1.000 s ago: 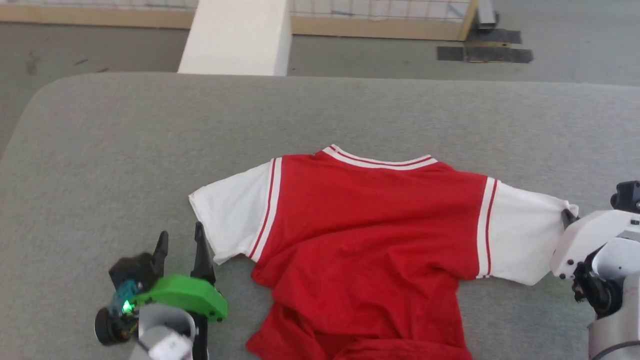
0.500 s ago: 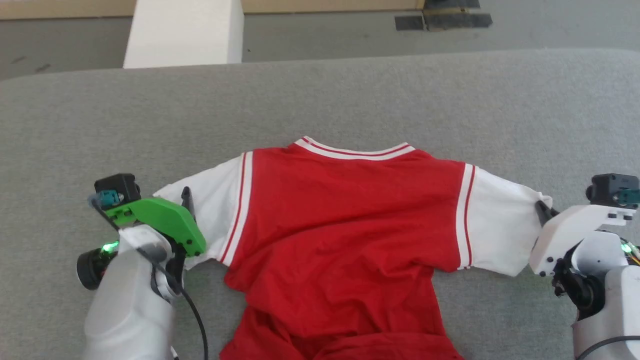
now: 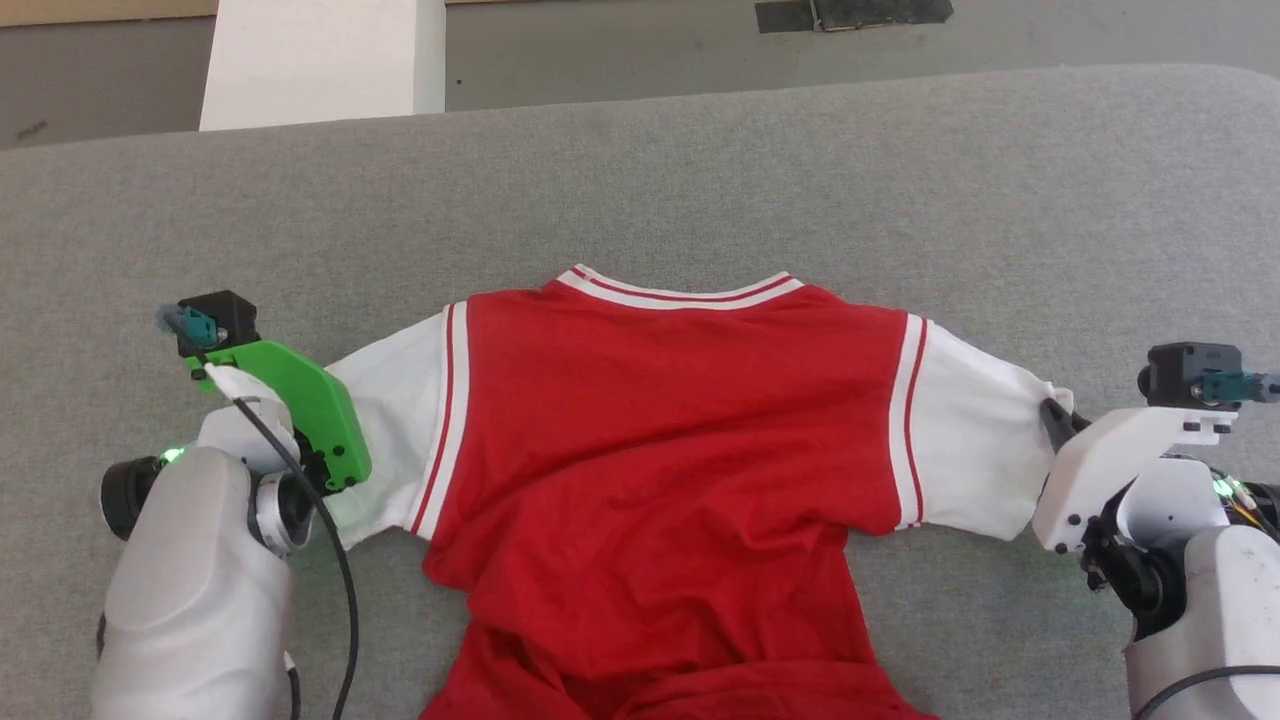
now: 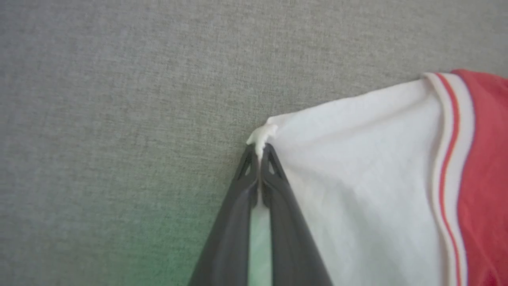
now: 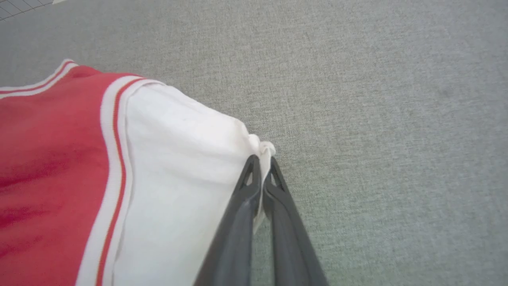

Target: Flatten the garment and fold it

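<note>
Left gripper point(image 4: 260, 151) clamped the garment's point(image 3: 650, 420) sleeve corner; right gripper point(image 5: 262, 165) clamped the opposite sleeve corner, forearms flanking the garment.

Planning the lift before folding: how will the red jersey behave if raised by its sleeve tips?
Probably floppy: the garment wrinkles and bunches near its lower hem, so the body should sag between the left gripper and right gripper. Likely light, as the fabric looks thin. The small pinched sleeve tufts might slip out.
</note>
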Robot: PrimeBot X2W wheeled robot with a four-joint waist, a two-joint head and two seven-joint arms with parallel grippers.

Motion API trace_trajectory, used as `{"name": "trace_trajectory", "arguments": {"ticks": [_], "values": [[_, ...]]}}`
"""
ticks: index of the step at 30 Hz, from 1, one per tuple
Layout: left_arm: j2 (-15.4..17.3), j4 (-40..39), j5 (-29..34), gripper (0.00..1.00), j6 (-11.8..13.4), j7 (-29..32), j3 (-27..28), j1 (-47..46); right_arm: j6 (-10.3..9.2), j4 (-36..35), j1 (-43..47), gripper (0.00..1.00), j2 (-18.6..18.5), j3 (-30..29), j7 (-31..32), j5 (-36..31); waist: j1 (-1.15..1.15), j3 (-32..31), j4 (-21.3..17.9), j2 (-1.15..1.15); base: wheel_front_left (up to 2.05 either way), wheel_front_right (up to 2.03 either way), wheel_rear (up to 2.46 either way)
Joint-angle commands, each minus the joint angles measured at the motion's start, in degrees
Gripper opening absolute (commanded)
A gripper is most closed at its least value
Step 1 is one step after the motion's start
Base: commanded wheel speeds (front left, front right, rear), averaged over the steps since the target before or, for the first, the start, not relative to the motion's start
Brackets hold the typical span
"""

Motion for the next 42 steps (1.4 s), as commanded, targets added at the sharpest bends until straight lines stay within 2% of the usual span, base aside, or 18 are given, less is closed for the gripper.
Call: {"name": "trace_trajectory", "arguments": {"ticks": [1,8,11,17,24,33,42], "values": [[-0.48,1.67,0.4,0.0,-1.07,2.12,-1.17,3.45,-0.1,-0.6,-0.12,0.0,-0.06,0.62,0.44,0.1,0.0,-0.18,0.08,0.0,0.0,0.0,0.0],[2.51,-5.46,-2.03,0.0,-6.38,4.53,-1.04,0.4,-0.1,-4.23,-4.09,0.0,-1.13,4.85,3.97,-1.78,0.0,-0.09,0.58,0.0,0.0,0.0,0.0],[5.62,-10.46,0.6,0.0,-7.04,3.75,-2.14,-2.73,-0.1,-5.43,-8.21,0.0,-3.82,7.52,5.64,-1.87,0.0,0.92,0.74,0.0,0.0,0.0,0.0],[9.13,-18.14,4.31,0.0,-6.74,-0.04,-2.4,-10.79,-0.1,-4.82,-19.43,0.0,-7.81,10.44,6.24,-1.69,0.0,3.93,0.79,0.0,0.0,0.0,0.0],[10.59,-18.64,8.54,0.0,-3.21,-11.38,-0.65,-21.69,-0.1,-0.86,-35.62,0.0,-9.75,12.54,2.11,-2.69,0.0,8.27,0.65,0.0,0.0,0.0,0.0],[10.71,-15.22,8.46,0.0,1.33,-26.48,4.57,-35.47,-0.1,3.62,-54.95,0.0,-10.63,12.04,-6.11,-7.63,0.0,11.2,0.81,0.0,0.0,0.0,0.0],[10.24,-14.68,7.5,0.0,2.62,-35.92,6.61,-41.73,-0.1,6.3,-65.98,0.0,-9.71,9.1,-16.82,-11.27,0.0,11.52,1.66,0.0,0.0,0.0,0.0]]}}
